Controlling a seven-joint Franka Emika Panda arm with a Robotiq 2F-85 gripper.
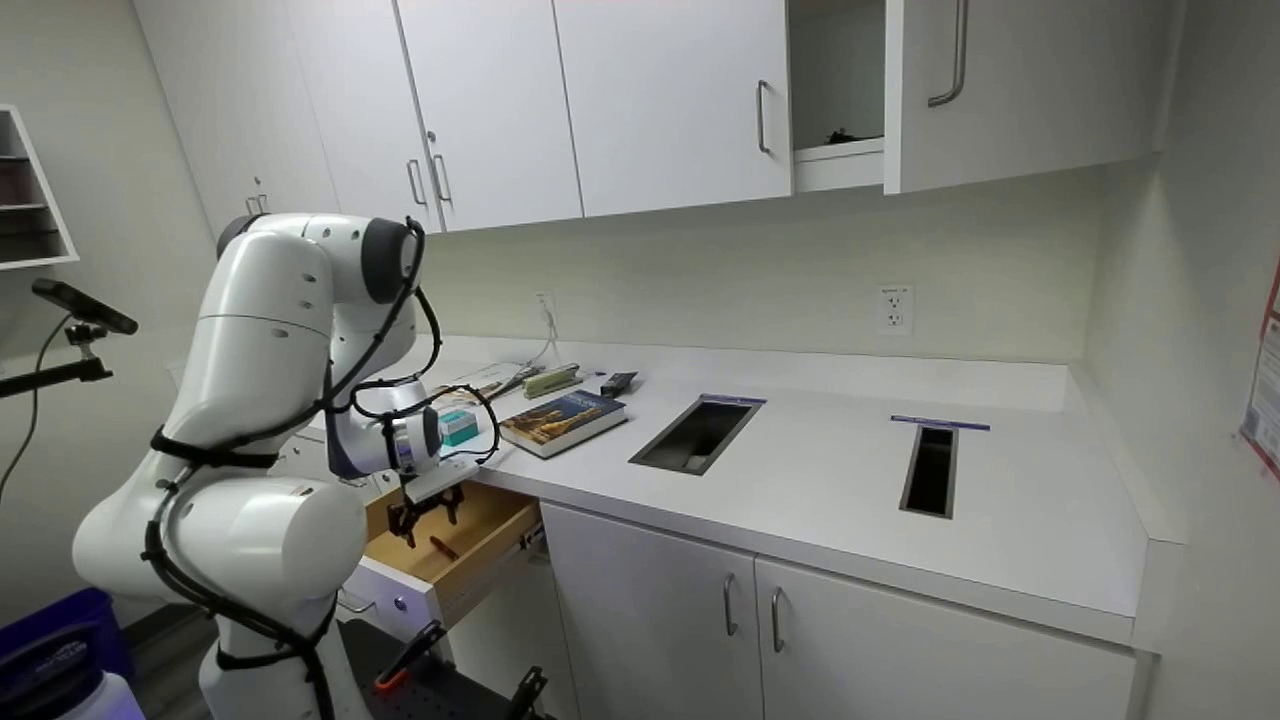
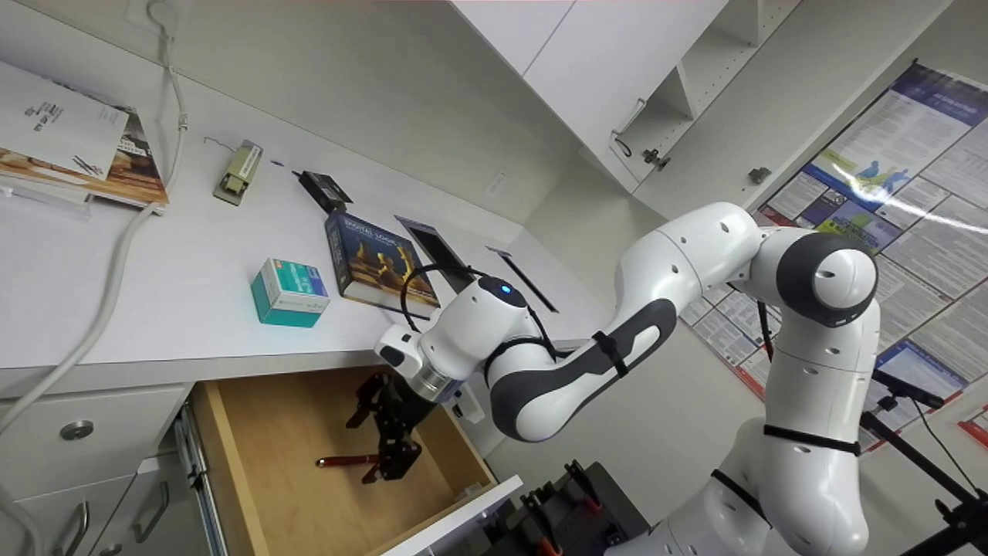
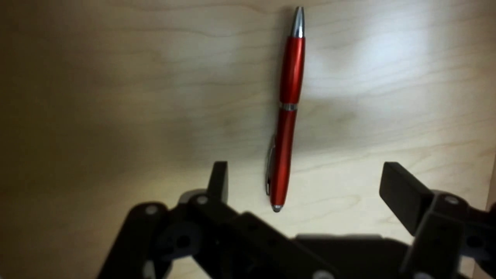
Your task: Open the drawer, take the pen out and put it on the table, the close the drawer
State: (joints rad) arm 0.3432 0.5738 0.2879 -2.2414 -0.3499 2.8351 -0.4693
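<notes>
The drawer (image 1: 390,605) is pulled open below the countertop, and its tan wooden inside (image 2: 293,506) shows in both exterior views. The red pen (image 3: 288,128) lies flat on the drawer's floor; it also shows in both exterior views (image 1: 443,547) (image 2: 343,461). My gripper (image 3: 304,182) is open, pointing down into the drawer, in both exterior views (image 1: 430,525) (image 2: 361,452). In the wrist view the pen's clip end lies between the fingers, nearer the left one, touching neither. The tip points away. The table (image 1: 800,440) is the white countertop above the drawer.
On the countertop are a thick book (image 2: 378,262), a teal and white box (image 2: 289,293), a green stapler (image 2: 239,171), papers (image 2: 54,123) and a white cable (image 2: 116,278). Two dark cut-outs (image 1: 697,435) (image 1: 930,470) break its surface. An upper cabinet door (image 1: 1020,100) stands open.
</notes>
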